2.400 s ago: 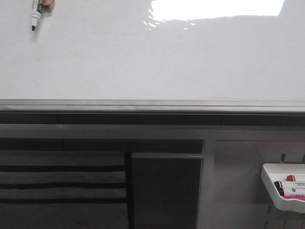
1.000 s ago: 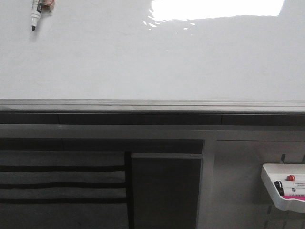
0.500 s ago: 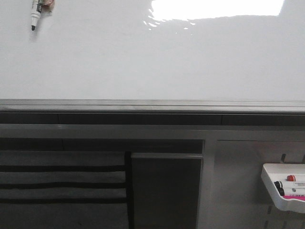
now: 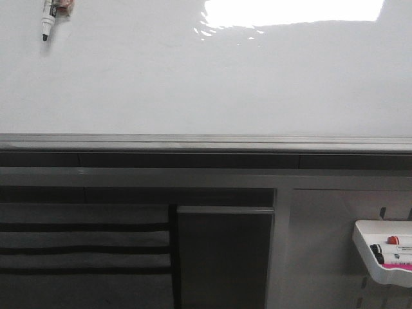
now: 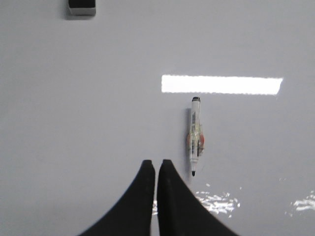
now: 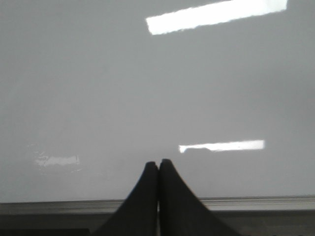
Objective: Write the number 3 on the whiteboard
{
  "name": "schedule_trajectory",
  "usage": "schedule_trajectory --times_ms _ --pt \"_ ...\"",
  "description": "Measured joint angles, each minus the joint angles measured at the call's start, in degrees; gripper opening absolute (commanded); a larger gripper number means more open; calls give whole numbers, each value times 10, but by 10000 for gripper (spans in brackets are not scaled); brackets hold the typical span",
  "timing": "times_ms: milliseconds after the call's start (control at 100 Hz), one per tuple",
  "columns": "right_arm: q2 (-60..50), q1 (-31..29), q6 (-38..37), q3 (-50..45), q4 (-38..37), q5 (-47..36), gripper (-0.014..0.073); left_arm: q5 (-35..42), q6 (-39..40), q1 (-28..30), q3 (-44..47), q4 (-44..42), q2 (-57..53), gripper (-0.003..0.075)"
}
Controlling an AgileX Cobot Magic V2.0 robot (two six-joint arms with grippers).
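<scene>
The left gripper (image 5: 156, 164) has its two black fingers pressed together with nothing in them, and the right gripper (image 6: 158, 164) is the same. The marker (image 5: 195, 136) sticks to the whiteboard (image 4: 206, 84) just beside the left fingers, near the board's top left corner in the front view. No number 3 is drawn yet, so I think the left fingers should open wide and pinch the marker's middle.

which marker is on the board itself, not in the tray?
The black-tipped marker clipped at the whiteboard's upper left, tip pointing down. The others, one red-capped and one black-capped, lie in the white tray at lower right.
</scene>
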State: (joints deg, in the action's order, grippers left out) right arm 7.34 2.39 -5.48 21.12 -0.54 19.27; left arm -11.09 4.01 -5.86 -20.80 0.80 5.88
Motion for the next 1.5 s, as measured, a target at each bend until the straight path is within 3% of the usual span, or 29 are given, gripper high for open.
schedule_trajectory --times_ms 170,580,670,730,820,890,990,1220,1500 --pt "109 0 49 96 0 75 -69 -93 0 0 -93 -47 96 -20" --pt "247 0 66 139 -6 87 -66 -106 0 0 -114 -51 199 -20" --pt "268 0 66 139 -6 86 13 -108 0 0 -114 -51 215 -13" --pt "279 0 66 139 -6 86 101 -108 0 0 -114 -51 225 30" --pt "291 0 66 139 -4 86 260 -100 0 0 -114 -51 244 188" --pt "297 0 66 139 5 85 327 -85 0 0 -114 -51 260 336" --pt "309 11 66 147 26 86 334 -50 0 0 -114 -51 289 479" --pt "361 114 66 201 50 96 334 38 0 -48 -140 -55 409 493" --pt "431 259 84 234 52 68 334 60 0 -83 -257 -76 602 493"
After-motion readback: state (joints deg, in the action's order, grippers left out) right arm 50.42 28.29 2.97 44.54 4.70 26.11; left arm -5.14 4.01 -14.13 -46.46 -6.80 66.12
